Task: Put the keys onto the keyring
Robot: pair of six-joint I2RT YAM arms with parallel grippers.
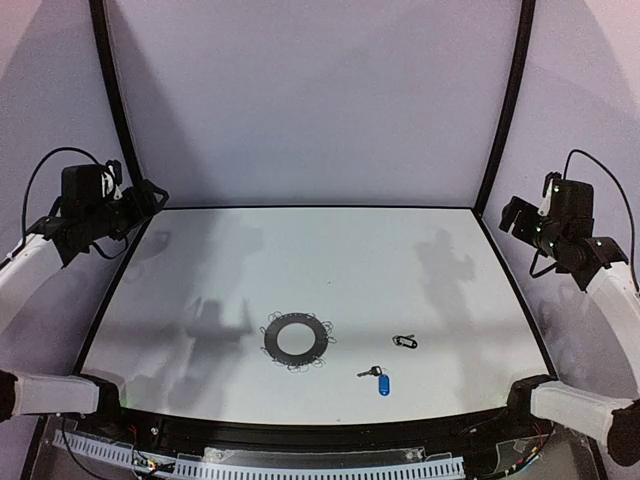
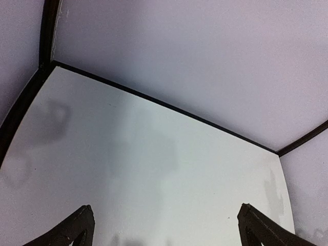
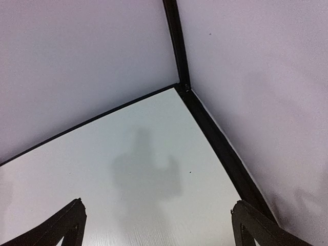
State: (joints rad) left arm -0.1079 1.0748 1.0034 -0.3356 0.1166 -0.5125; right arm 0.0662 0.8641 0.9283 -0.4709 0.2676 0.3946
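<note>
You have a flat white table (image 1: 340, 260) with a matte top, edged by a thin black strip (image 1: 320, 208). Smooth pale lilac walls (image 1: 320, 100) enclose it, held between curved black poles (image 1: 507, 110). Soft grey shadows of the arms lie across the surface.

The keyring (image 1: 294, 340) is a flat grey metal annulus with a big central hole and thin wire loops curling off its rim. It lies flat near the front centre. To its right, apart from it, sits the small dark metal key piece (image 1: 404, 341). Nearer the front edge lies the silver key (image 1: 379, 380) with its glossy blue oval tag.

Your left gripper (image 2: 165, 207) hangs by the far left corner, its black fingers spread wide with nothing between them. Your right gripper (image 3: 157, 202) is likewise wide and empty by the far right corner. Both are well apart from the keys.
</note>
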